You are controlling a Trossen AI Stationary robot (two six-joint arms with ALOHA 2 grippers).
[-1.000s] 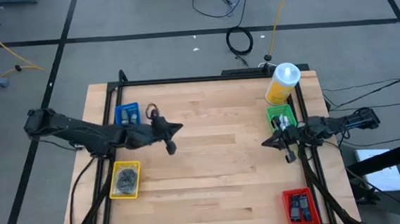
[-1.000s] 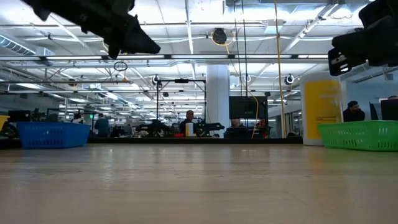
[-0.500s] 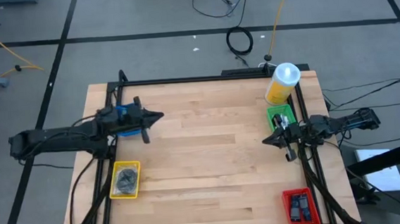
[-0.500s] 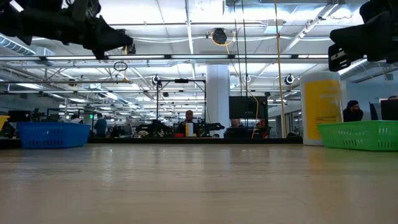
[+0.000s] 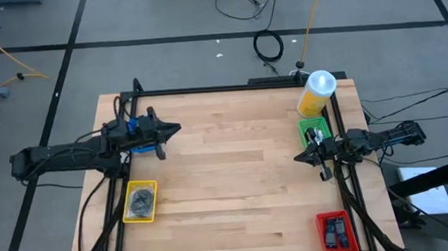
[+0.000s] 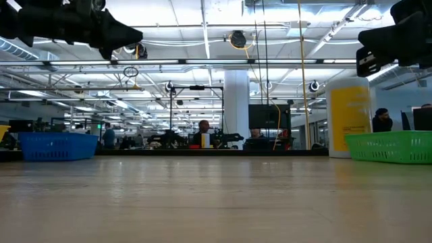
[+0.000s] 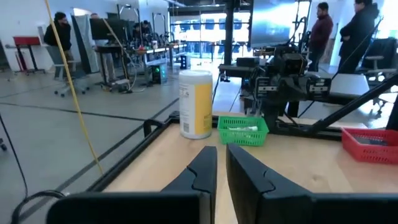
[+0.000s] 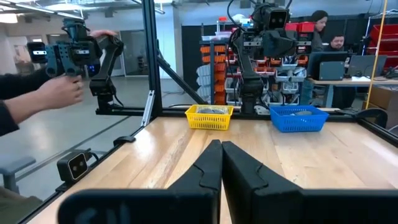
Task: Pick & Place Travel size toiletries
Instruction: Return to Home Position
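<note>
The travel size toiletries (image 7: pixel 240 129) show as pale pieces lying in the green bin (image 5: pixel 312 125) at the table's right edge. My left gripper (image 5: pixel 175 130) hangs in the air beside the blue bin (image 5: pixel 135 124) at the far left, empty, with only a narrow gap between its fingers (image 7: pixel 205 163). My right gripper (image 5: pixel 296 158) hovers just near of the green bin, shut and empty, pointing toward the table's left. In the low view both arms stay high above the wood.
A yellow bin (image 5: pixel 141 201) with a dark bundle sits near left, and a red bin (image 5: pixel 334 230) with black gadgets near right. A yellow canister (image 5: pixel 317 93) stands far of the green bin. A person's hand (image 8: pixel 59 90) holds a device beyond the table.
My left gripper has drawn back from the table's middle toward the left and far edges, ending beside the blue bin, and has levelled out. Most of that move came early; it has barely shifted since.
</note>
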